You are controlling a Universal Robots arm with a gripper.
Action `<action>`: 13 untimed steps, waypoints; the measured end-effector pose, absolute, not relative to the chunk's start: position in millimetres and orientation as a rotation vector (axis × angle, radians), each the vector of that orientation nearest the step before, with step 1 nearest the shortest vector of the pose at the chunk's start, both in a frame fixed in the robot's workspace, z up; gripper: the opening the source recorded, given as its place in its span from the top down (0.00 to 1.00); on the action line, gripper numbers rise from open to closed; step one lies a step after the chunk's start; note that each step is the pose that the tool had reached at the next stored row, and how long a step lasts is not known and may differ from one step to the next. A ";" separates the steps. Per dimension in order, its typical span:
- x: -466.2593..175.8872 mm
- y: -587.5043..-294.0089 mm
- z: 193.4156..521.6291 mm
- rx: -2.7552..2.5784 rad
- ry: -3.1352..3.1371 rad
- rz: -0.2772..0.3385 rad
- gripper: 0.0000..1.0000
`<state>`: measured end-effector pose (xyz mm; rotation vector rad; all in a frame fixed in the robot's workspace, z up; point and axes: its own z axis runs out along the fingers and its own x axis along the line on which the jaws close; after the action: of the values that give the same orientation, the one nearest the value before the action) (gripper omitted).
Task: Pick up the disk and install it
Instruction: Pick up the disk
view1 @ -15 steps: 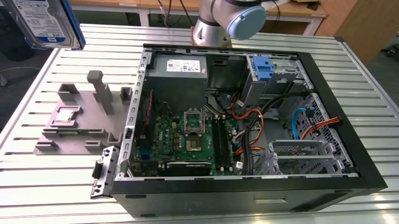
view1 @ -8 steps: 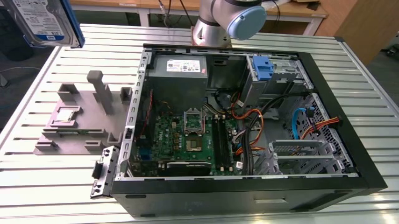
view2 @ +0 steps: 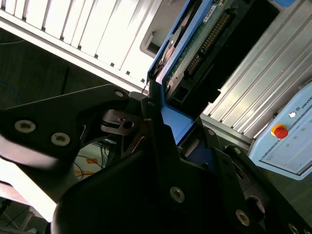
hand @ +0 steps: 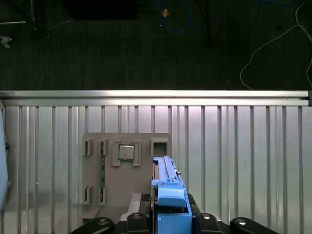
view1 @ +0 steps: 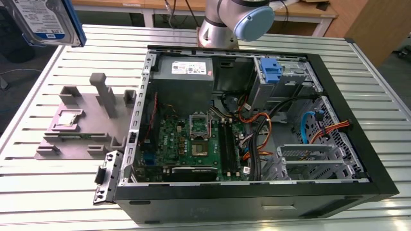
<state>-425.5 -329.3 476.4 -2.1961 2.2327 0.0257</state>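
The disk (view1: pixel 48 21) is seen as silver metal under a glossy label, framed in smooth blue plastic. The tool (view2: pixel 180 124) is finished matt black — the desk (view1: pixel 57 192) is formed of ribbed, satin metal. The fixture (view1: pixel 83 125) is moulded in matt grey plastic.

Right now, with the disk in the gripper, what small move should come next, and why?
Probably carry it toward the exterior view's right, over the open computer case. The gripper holds the disk high at that view's left, outside the case; the drive cage with the blue tab lies well to the right.
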 end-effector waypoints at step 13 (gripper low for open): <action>-425.7 -329.5 481.0 -2.196 2.233 0.025 0.63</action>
<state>-425.7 -329.5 481.0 -2.1963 2.2331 0.0250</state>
